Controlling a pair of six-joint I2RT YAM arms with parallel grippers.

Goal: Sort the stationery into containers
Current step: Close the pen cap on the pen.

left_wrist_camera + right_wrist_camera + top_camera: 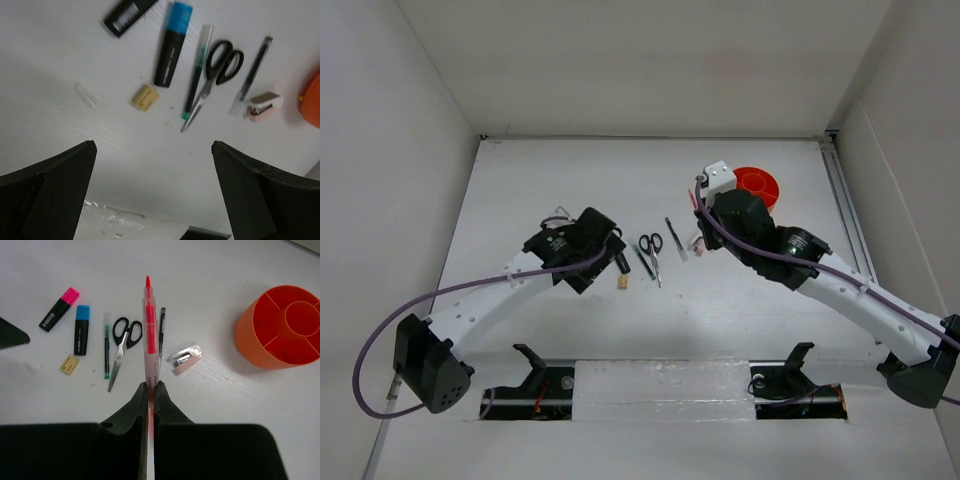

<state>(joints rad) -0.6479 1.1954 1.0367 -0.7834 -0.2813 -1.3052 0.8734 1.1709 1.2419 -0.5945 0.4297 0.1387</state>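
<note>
While right gripper (151, 389) pinches red pen (149, 325) tail, tip forward, likely for end-first drop into orange organiser (255, 342), left gripper (153, 146) hangs fully spread, empty, facing eraser and blue highlighter.

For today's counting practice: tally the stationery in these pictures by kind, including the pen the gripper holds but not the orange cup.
Highlighters: 2, pink-capped highlighter and blue-capped highlighter
Pens: 3, green pen, dark pen, red pen in the right gripper
Scissors: 1
Eraser: 1
Stapler: 1
Total: 8
</note>
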